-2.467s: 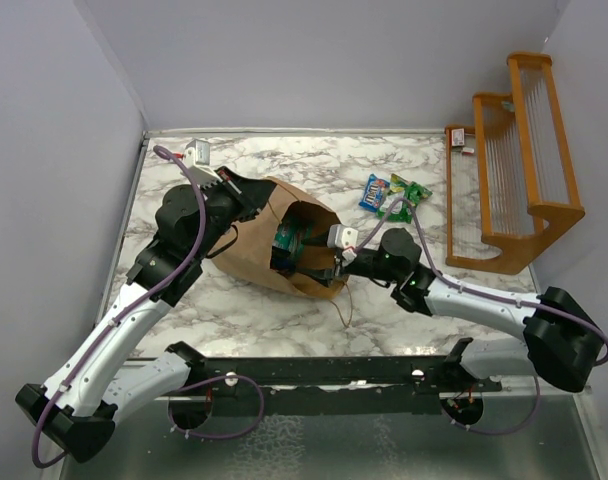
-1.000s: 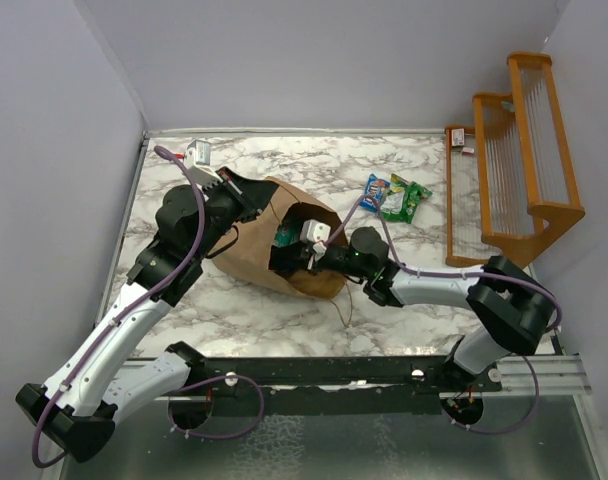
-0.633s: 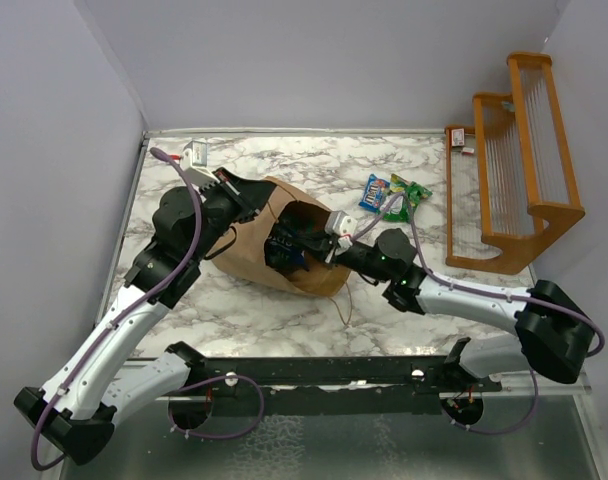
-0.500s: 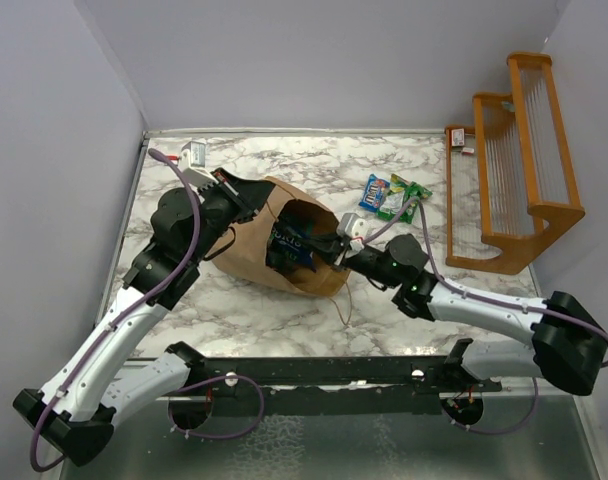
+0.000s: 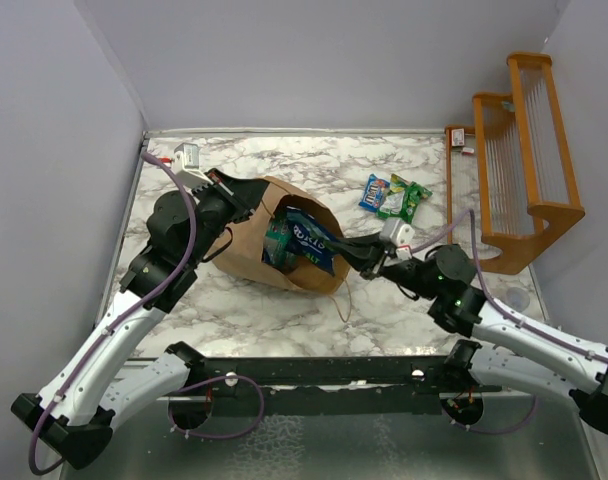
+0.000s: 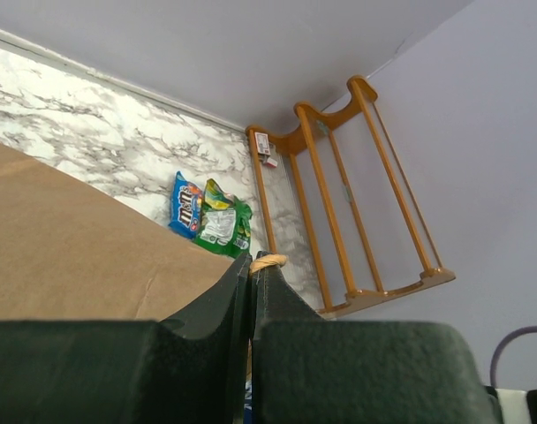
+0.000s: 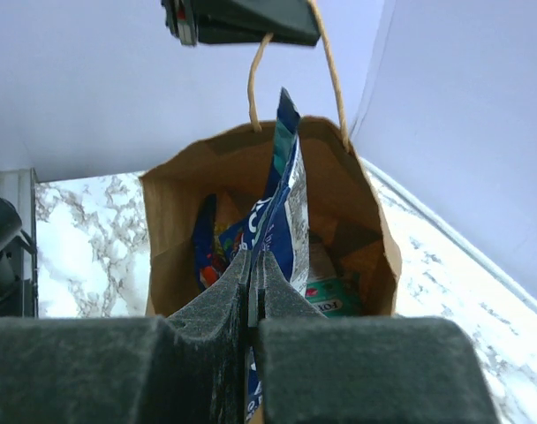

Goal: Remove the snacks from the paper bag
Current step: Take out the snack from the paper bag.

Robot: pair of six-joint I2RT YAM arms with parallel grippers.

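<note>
Blue packet [image 7: 283, 190] pinched in right tool [image 7: 252, 265]

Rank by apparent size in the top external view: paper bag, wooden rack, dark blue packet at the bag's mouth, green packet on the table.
Largest first:
wooden rack
paper bag
dark blue packet
green packet
The rack's height makes its lead unsure.

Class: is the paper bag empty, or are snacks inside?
Not empty. The paper bag holds packets, and the right end effector grips a blue packet at its mouth.
</note>
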